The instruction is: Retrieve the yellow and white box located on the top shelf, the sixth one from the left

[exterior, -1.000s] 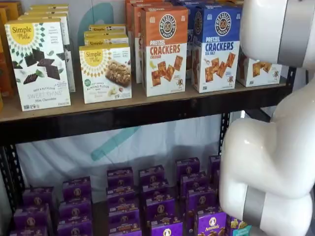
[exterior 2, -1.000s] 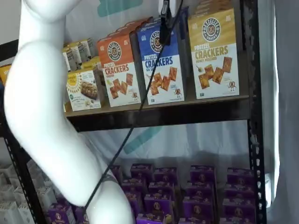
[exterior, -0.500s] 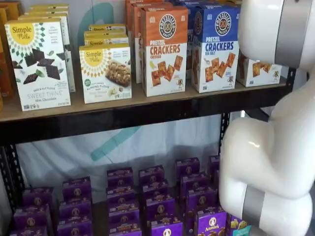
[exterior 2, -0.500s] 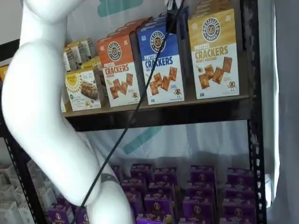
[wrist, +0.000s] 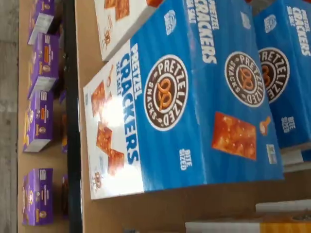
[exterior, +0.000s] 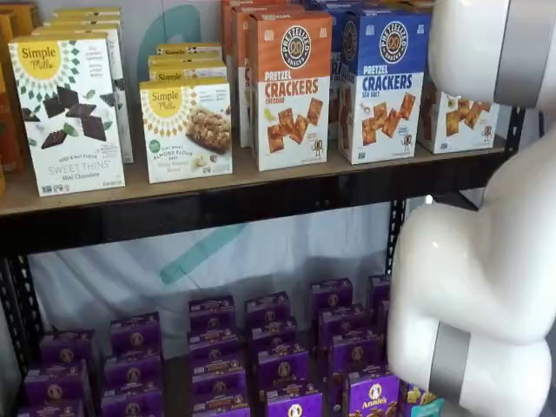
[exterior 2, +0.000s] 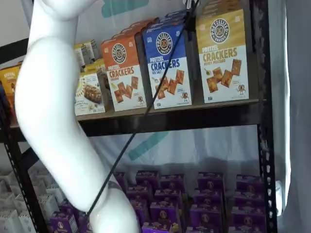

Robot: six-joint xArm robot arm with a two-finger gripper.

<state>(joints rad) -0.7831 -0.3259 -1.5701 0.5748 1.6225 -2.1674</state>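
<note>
At the top edge of a shelf view only a dark tip of your end effector (exterior 2: 193, 6) shows, so its finger state cannot be told. Right of it stands the yellow and white box (exterior 2: 223, 57), upright on the top shelf (exterior 2: 170, 119), a gap away from the blue box (exterior 2: 167, 68). The wrist view shows blue and purple boxes (wrist: 184, 97). Right of the yellow box rises a black upright (exterior 2: 260, 73).

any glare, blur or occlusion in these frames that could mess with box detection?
Wrist view: turned sideways, soft focus, a glare patch on the blue box front. Shelf views: sharp; the white arm hides most of the yellow and white box in one, while in the other it shows whole with a black cable crossing the blue box.
</note>
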